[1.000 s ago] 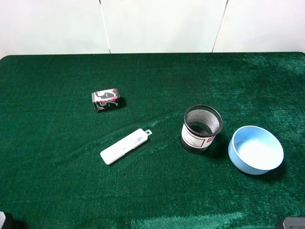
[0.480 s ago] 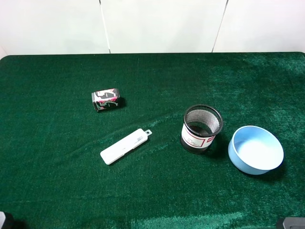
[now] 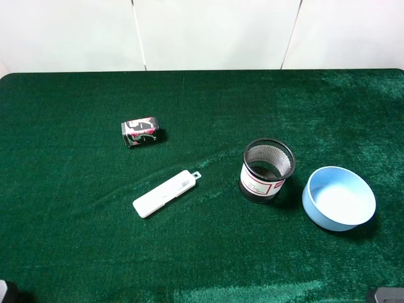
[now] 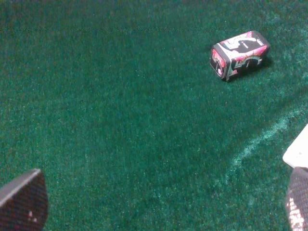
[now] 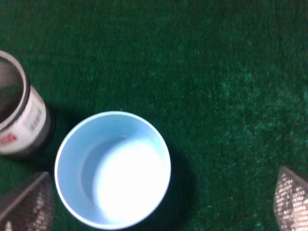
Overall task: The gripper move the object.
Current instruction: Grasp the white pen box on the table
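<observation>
Table: a soft dark green cloth [image 3: 76, 252] covers it, and a plain white wall [image 3: 208, 31] stands behind.
White stick [image 3: 165, 194]: it lies flat on the cloth near the middle, slanted. Its little loop end points toward the mesh cup [image 3: 267, 170]. Nothing touches it.
Other things: a small printed box [image 3: 140, 132] sits farther back, apart from the stick. A blue bowl [image 3: 339, 198] stands just beside the cup.
Left claw [image 4: 159, 207]: its two fingers [image 4: 21, 202] are spread wide and hold nothing. It hangs over bare cloth. Its camera sees the box, and one corner of the stick peeks in at the edge.
Right claw [image 5: 159, 202]: its fingers are spread wide too, with nothing between them. It hangs over the blue bowl, well apart from the stick.
What could go wrong: the stick is thin and flat, so I think the fingers could slide over it. They could also push it along the soft cloth instead of lifting it. If the claw comes down off to one side, it may pinch only one end, and the stick could tip and drop. A reach that goes too far could bump the box.
</observation>
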Tool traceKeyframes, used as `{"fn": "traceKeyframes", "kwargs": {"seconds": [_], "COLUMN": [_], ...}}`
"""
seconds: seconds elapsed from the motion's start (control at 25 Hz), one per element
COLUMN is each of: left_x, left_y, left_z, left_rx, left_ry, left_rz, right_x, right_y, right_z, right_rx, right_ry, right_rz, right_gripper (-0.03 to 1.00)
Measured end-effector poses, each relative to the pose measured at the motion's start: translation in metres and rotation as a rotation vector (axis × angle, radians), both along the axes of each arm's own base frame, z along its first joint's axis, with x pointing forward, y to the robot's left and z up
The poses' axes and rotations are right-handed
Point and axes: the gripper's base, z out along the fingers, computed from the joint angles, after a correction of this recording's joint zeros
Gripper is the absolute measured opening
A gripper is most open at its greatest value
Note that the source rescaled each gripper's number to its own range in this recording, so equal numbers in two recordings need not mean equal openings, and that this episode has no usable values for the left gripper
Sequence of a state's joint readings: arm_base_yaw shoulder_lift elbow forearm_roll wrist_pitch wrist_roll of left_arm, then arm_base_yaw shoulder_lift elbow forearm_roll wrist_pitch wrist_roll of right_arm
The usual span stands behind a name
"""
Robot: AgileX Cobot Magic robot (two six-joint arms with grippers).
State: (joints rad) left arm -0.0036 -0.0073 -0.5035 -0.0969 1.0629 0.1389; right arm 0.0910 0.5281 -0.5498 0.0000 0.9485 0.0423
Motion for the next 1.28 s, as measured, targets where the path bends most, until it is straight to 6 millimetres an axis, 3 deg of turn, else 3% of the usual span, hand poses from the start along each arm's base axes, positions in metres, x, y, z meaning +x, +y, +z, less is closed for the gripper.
{"fn": "traceKeyframes", "kwargs": {"seconds": [0.28,0.64,1.04,1.28], "left_x": [0.000,0.000,0.000,0.000], "left_y": [0.000,0.000,0.000,0.000], "left_z": [0.000,0.000,0.000,0.000], "left_rx": [0.000,0.000,0.000,0.000], "left_ry": [0.000,0.000,0.000,0.000], "left_rz": [0.000,0.000,0.000,0.000], "right_x": [0.039,0.067,0.105,0.115], "right_y": [0.005,0.024,0.076,0.114], "right_z": [-0.003,-0.015,-0.005,0.009], "right_rx": [0.027,0.053,-0.017,-0.117], "right_ry": [0.126,0.187,0.253,0.253], "right_rz": [-0.030,0.053,0.296,0.481], "right_gripper": [1.00,1.00,1.00,1.00]}}
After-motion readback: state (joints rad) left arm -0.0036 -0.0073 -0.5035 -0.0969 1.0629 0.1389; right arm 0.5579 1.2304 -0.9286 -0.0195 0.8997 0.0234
